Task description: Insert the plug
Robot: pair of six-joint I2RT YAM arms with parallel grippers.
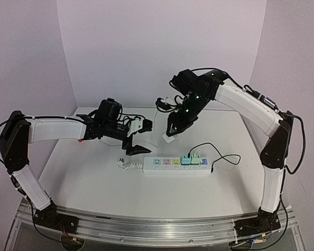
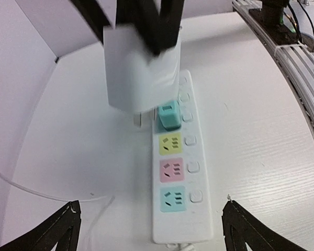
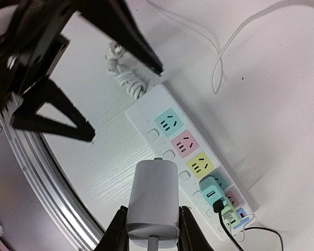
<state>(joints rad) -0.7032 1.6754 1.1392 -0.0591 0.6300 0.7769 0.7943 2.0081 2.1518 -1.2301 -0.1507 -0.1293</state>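
From the top camera, I see the right gripper (image 1: 171, 133) clamped on the white plug (image 1: 169, 139), which hangs in the air just behind the power strip (image 1: 175, 165) and touches nothing. I judge it is held there to line up over a free socket before going down. The left gripper (image 1: 136, 148) hovers near the strip's left end with its jaws apart and nothing in them. It looks placed to steady the strip if the push makes it slide on the table (image 1: 94, 178).

In the left wrist view, my own fingertips (image 2: 68, 217) stand wide apart at the bottom corners, framing the strip (image 2: 193, 230) lengthwise. The white plug (image 2: 141, 73) hangs above the strip's far part, near the teal plug (image 2: 169, 115) already seated there. The yellow, pink and teal sockets nearer me are free. I cannot see the prongs clearly.

The right wrist view looks down along the white plug (image 3: 153, 188), which is gripped on both flanks so that its body points at the strip (image 3: 146, 112). It sits beside the row, roughly level with the yellow socket (image 3: 200, 165), not yet over it. Next I would shift sideways, then press straight down. The coiled cord (image 3: 128, 83) lies at the strip's far end, out of the way.
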